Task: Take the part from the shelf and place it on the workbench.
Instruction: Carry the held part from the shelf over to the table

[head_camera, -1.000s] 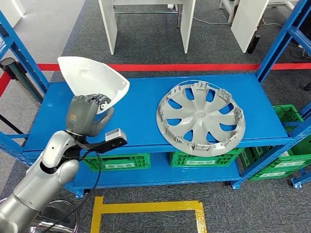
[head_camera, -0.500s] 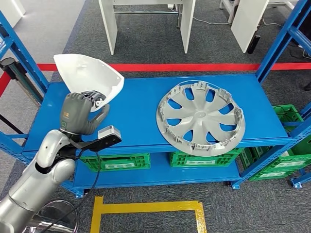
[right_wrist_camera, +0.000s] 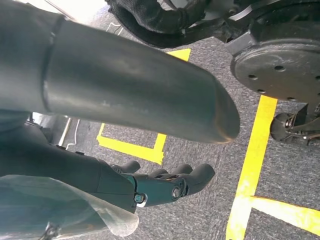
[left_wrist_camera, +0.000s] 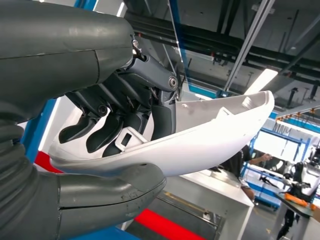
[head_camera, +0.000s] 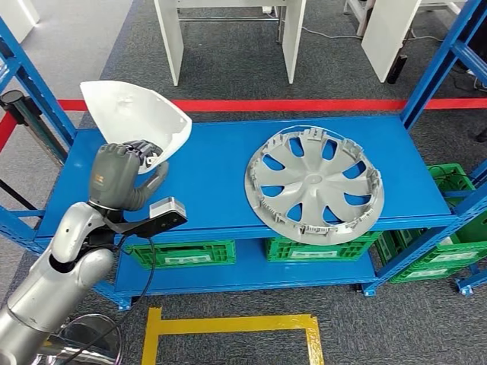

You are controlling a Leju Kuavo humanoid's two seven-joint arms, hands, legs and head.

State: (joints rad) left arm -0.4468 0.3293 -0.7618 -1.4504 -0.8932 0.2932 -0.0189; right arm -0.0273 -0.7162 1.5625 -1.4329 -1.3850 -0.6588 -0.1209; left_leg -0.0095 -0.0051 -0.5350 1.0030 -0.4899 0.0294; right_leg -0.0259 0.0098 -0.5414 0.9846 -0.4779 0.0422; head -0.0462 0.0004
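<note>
My left hand [head_camera: 118,176] grips a white curved shell part [head_camera: 135,118] by its near edge and holds it tilted above the left end of the blue shelf [head_camera: 218,171]. In the left wrist view the thumb [left_wrist_camera: 109,192] presses under the white part [left_wrist_camera: 211,135] and the dark fingers [left_wrist_camera: 113,130] lie inside its hollow. My right hand [right_wrist_camera: 166,182] hangs over the grey floor with its fingers apart and nothing in them.
A grey wheel cover [head_camera: 314,183] lies on the right half of the shelf, overhanging its front edge. Green crates [head_camera: 183,253] stand on the lower level. Blue uprights [head_camera: 34,87] flank the shelf. White table legs [head_camera: 170,39] stand behind a red floor line [head_camera: 287,105].
My left hand has carried the white part to the left and slightly up, farther from the wheel cover. The wheel cover has not moved.
</note>
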